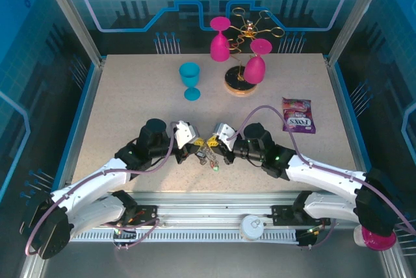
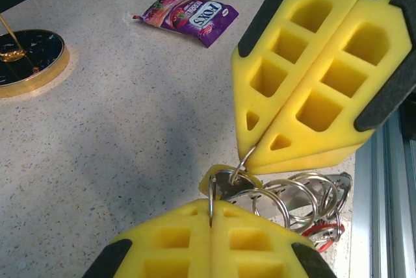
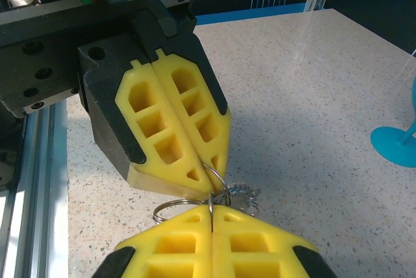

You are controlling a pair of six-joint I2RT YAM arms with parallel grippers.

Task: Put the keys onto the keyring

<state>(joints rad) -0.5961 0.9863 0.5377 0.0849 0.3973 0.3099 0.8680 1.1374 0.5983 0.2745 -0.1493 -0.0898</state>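
Now: yellow honeycomb-padded left gripper [image 2: 211, 210], right gripper [image 3: 212, 212] both clenched on thin metal keyring [image 2: 312, 200].

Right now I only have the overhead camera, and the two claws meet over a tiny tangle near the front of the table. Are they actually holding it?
Observer: Yes. The left wrist camera shows the left gripper shut on a thin silvery ring of the keyring.
Operator: And the other claw?
Observer: The right gripper is shut too, pinching another ring of the same bunch, tip close to tip with the left one.
Operator: Any keys there?
Observer: What looks like the head of a red key shows under the rings, close to the edge of the table.
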